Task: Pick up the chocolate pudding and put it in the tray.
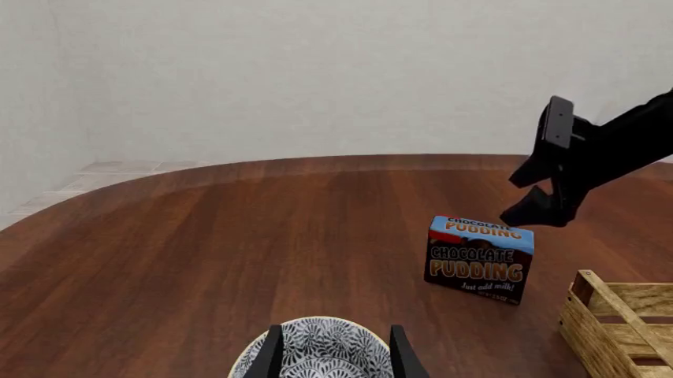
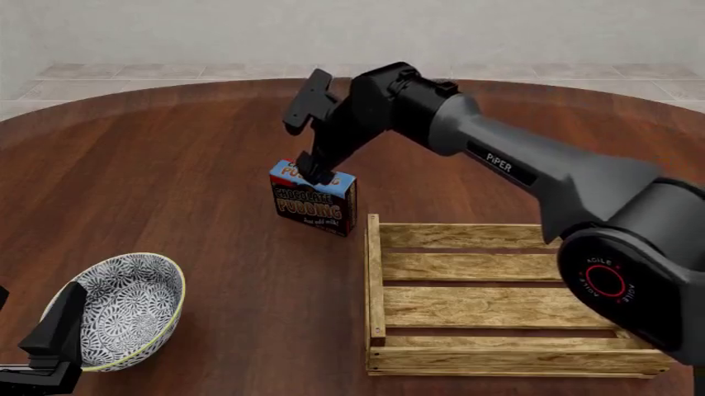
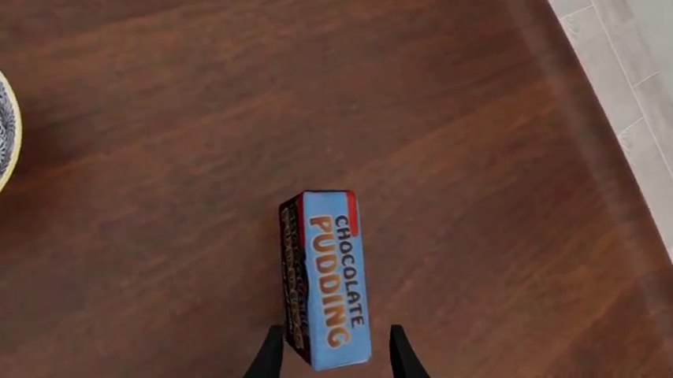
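The chocolate pudding (image 2: 314, 199) is a small carton with a blue top and dark brown front, standing upright on the wooden table just left of the tray's far corner. It also shows in the left wrist view (image 1: 480, 258) and from above (image 3: 328, 276). My right gripper (image 2: 315, 172) hovers open at the carton's top, one finger on each side of its near end, and neither visibly touches it. The tray (image 2: 377, 280), a shallow crate of light slats, lies empty at front right. My left gripper (image 2: 49, 342) is open at front left with nothing in it.
A round white-and-dark patterned bowl (image 2: 121, 307) sits at the front left, right beside my left gripper, and shows between its fingers (image 1: 315, 350). The right arm (image 2: 518, 169) stretches across above the tray's far side. A tray corner (image 1: 615, 319) appears in the left wrist view.
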